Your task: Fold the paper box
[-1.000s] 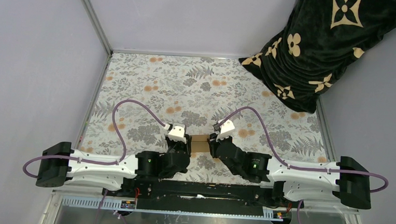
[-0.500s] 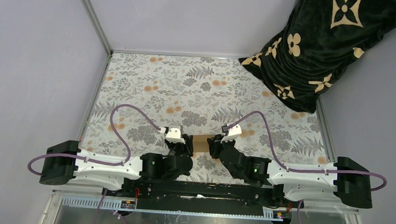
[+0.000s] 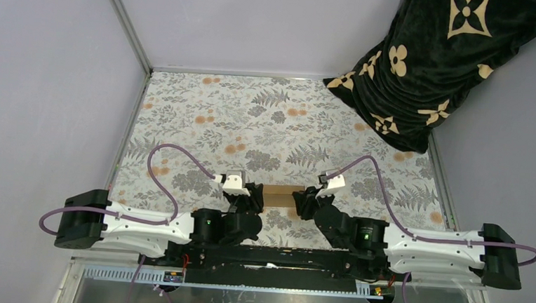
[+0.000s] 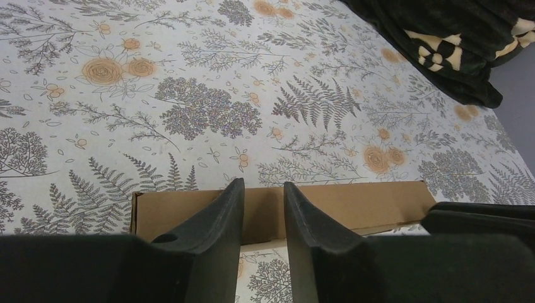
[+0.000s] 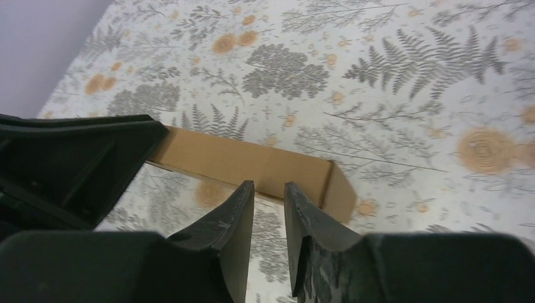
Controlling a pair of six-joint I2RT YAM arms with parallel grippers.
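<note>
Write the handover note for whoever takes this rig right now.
Left gripper: jaws slightly apart against the paper box, toward its left end. A grip can't be confirmed.
Right gripper: jaws slightly apart at the box's near edge, toward its right end. Same doubt.
Box: between both grippers, near the arm bases, over the floral table.
Done: it already reads as a long, flat brown box.
Left: probably closing the ends. The grippers cover them from above, so check first.

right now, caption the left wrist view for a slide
Left gripper close up against the brown paper box above a floral tablecloth
</note>
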